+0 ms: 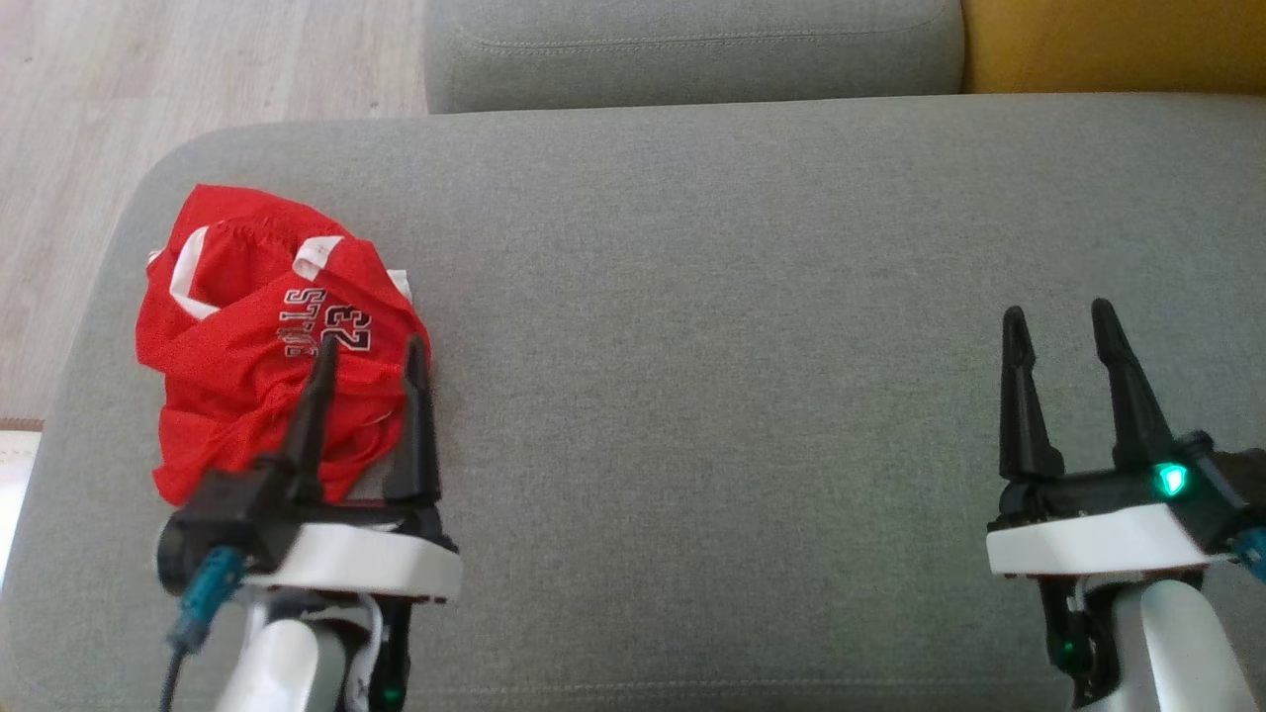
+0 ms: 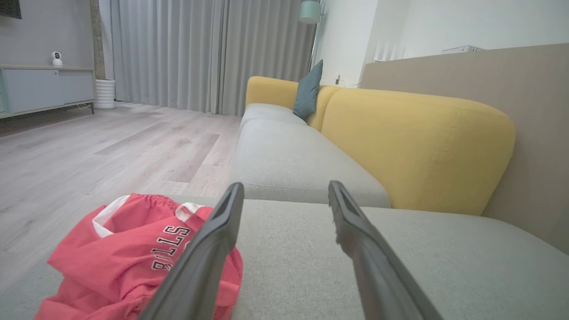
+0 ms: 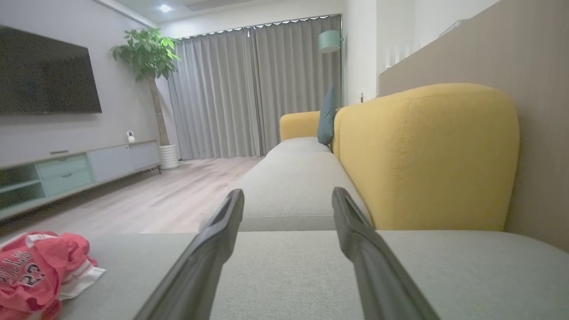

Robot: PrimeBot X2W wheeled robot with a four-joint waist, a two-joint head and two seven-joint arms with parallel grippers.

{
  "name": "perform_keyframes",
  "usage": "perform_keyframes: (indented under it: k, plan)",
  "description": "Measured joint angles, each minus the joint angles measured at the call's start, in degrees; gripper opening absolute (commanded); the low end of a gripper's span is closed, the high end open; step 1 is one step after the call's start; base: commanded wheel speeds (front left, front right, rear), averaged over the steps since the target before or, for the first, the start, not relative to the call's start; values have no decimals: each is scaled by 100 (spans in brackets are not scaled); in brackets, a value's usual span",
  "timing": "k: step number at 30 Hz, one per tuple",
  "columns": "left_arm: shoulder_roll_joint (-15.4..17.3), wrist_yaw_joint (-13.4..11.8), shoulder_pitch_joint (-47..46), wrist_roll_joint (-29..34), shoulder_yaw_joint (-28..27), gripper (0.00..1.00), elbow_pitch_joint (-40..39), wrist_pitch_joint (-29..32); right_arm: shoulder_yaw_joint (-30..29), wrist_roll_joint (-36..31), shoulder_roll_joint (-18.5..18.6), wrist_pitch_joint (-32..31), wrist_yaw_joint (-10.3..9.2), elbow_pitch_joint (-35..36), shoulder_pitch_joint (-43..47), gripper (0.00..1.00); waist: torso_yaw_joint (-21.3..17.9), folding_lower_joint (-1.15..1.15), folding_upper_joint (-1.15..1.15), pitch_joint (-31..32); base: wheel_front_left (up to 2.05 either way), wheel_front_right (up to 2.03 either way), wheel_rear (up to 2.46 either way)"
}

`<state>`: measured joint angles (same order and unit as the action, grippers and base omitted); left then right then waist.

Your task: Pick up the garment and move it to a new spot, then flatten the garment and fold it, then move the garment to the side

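Both arms' jaws stand wide and empty over the grey sofa seat (image 1: pixel 712 326), the left gripper (image 1: pixel 371 346) near its left end and the right gripper (image 1: pixel 1058 314) well apart toward the right. The crumpled red garment (image 1: pixel 237 326), white-trimmed and marked 23, lies heaped at the seat's left end. The left gripper's fingers overlap its near right edge; whether they touch it I cannot tell.
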<state>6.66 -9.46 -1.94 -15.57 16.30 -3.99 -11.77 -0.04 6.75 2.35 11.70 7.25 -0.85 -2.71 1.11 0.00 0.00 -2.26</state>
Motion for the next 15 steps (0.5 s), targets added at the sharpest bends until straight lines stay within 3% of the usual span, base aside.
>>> perform_keyframes:
  k: [5, 11, 15]
  plan:
    - [-172, 191, 31, 0, -352, 100, -46, -100, 16, 665, 1, 91, 0, -203, 2, 100, 0, 0, 0, 2, 0, 0, 0]
    - [-299, 472, 78, 424, -583, 100, 35, -201, 2, 1307, 2, 158, 0, -680, 11, 100, -12, 0, 0, 41, 0, 0, 0]
    - [-337, 553, 168, 748, -588, 100, 222, -253, 66, 1410, 2, 252, 0, -984, 89, 100, -33, 0, 0, 85, 0, 0, 0]
